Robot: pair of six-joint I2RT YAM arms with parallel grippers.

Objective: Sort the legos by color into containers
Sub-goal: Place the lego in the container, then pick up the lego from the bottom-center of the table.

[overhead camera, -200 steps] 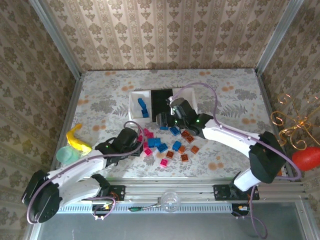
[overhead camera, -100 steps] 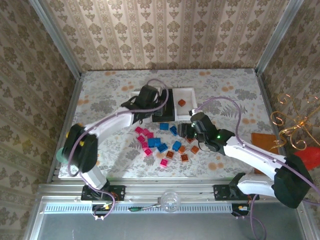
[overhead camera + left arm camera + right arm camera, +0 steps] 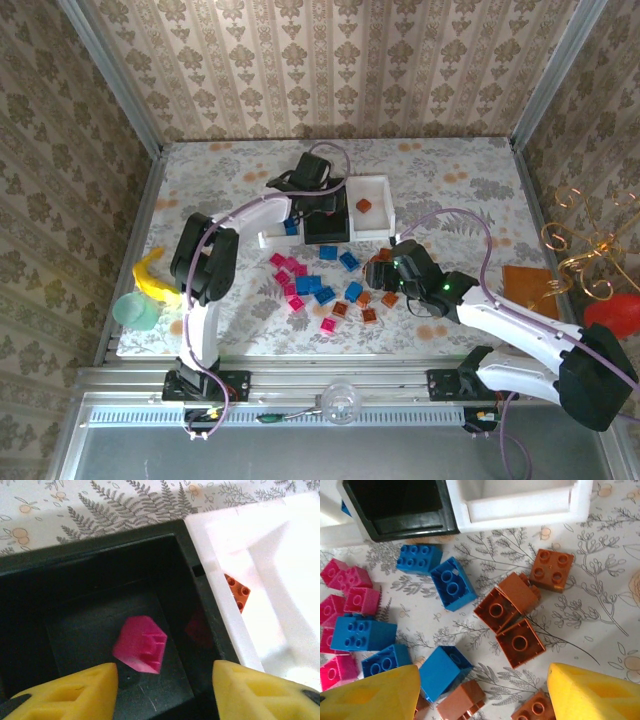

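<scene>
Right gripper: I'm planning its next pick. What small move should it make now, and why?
Probably lower the right gripper and close on the orange-brown brick lying loose between its open jaws; a white tray already holds an orange one.

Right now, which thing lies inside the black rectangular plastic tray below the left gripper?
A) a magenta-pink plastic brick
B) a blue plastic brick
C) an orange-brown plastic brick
A: the left wrist view shows a magenta-pink plastic brick on the floor of the black rectangular plastic tray.
</scene>
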